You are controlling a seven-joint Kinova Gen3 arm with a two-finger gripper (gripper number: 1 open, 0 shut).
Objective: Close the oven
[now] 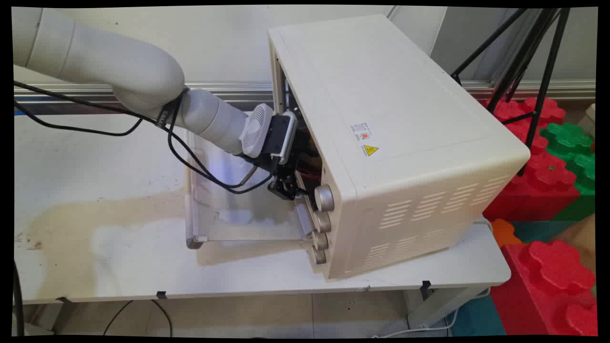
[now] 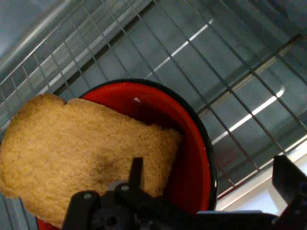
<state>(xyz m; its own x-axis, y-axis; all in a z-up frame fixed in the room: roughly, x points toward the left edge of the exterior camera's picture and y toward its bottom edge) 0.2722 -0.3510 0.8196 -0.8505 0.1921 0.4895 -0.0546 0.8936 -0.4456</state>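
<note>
A slice of bread (image 2: pixel 81 153) lies in a bowl (image 2: pixel 194 158) on the oven (image 1: pixel 381 143) rack (image 2: pixel 230 72), directly ahead of the gripper (image 1: pixel 286 188), inside the oven on the table (image 1: pixel 119 247).

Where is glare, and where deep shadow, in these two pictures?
Hand view: bright streaks glare on the oven wall behind the wire rack. Main view: the oven interior is dark; a shadow lies on the table under its door.

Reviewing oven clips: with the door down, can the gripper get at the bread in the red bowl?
Probably yes. The gripper is already inside the open oven, with the bread in the red bowl directly before it and nothing between.
</note>
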